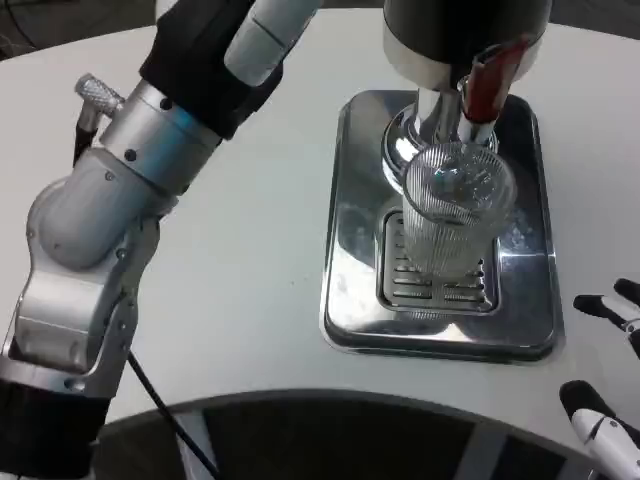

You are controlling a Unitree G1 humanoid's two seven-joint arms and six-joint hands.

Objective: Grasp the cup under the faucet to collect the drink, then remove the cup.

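Observation:
A clear ribbed cup (455,215) stands upright on the slotted drip grid (437,290) of a silver dispenser tray (345,250). It sits right under the faucet, whose red lever (490,80) hangs from the dark dispenser body (440,30). I cannot tell whether there is liquid in the cup. My right hand (608,375) is at the bottom right edge, to the right of the tray; its fingers are spread apart, hold nothing and stay clear of the cup. My left forearm (130,170) rises from the bottom left and runs off the top edge beside the dispenser.
The tray has a raised rim all round and stands on the white round table (250,300). The table's front edge curves along the bottom. A black cable (160,400) hangs below my left arm.

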